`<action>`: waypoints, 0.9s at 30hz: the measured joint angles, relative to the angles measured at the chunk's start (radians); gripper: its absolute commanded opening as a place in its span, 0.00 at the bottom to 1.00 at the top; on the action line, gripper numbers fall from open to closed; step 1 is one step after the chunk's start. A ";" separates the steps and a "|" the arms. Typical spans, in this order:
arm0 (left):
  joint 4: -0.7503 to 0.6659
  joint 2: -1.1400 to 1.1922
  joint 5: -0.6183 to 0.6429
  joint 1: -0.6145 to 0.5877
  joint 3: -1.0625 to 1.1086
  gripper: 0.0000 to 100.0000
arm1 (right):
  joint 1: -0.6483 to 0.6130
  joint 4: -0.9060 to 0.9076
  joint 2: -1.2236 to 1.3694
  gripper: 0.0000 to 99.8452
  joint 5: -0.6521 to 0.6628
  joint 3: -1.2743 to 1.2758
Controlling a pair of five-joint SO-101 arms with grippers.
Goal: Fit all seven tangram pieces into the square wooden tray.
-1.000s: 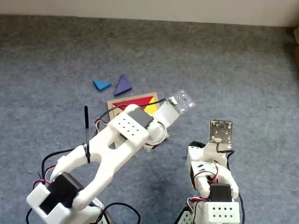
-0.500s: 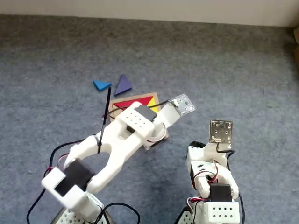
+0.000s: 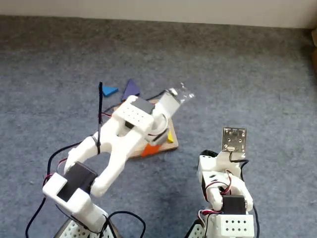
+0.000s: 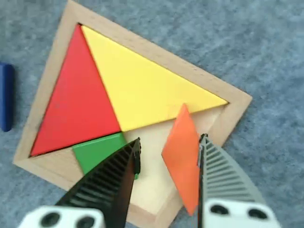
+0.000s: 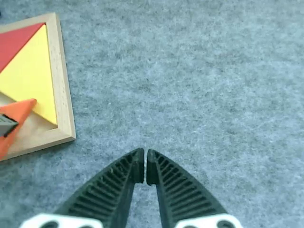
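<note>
The square wooden tray [image 4: 237,102] holds a red triangle [image 4: 76,104], a large yellow triangle [image 4: 142,85] and a green square [image 4: 97,151]. An orange parallelogram [image 4: 183,156] lies tilted, partly in the tray and partly over its rim. My left gripper [image 4: 168,145] hangs open above it, one finger on each side, the orange piece close against the grey finger [image 4: 213,166]. In the high view the left arm covers most of the tray [image 3: 172,145]. A blue triangle [image 3: 110,90] and a purple triangle [image 3: 131,89] lie on the carpet beyond it. My right gripper [image 5: 144,164] is shut over bare carpet.
Grey carpet covers the whole floor. The right arm [image 3: 225,193] stands at the near right, well away from the tray [image 5: 64,104]. A pale wall edge runs along the far side. Open carpet lies to the right of the tray.
The left arm has swung left and farther across the tray, covering the red and yellow pieces in the high view. The orange piece now shows at the tray's near edge. The right arm kept still.
</note>
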 measured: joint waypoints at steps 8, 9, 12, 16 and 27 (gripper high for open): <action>0.002 0.000 0.000 -0.063 -0.069 0.20 | 0.000 0.000 0.000 0.03 0.000 0.000; 0.014 0.000 0.000 -0.060 -0.078 0.20 | 0.000 0.000 0.000 0.03 0.000 0.000; 0.080 0.000 0.000 -0.057 -0.117 0.20 | 0.000 0.000 0.000 0.03 0.000 0.000; 0.193 0.000 0.000 -0.051 -0.140 0.17 | 0.000 0.000 0.000 0.03 0.000 0.000; 0.273 0.000 0.106 0.021 -0.068 0.11 | 0.000 0.000 0.000 0.03 0.000 0.000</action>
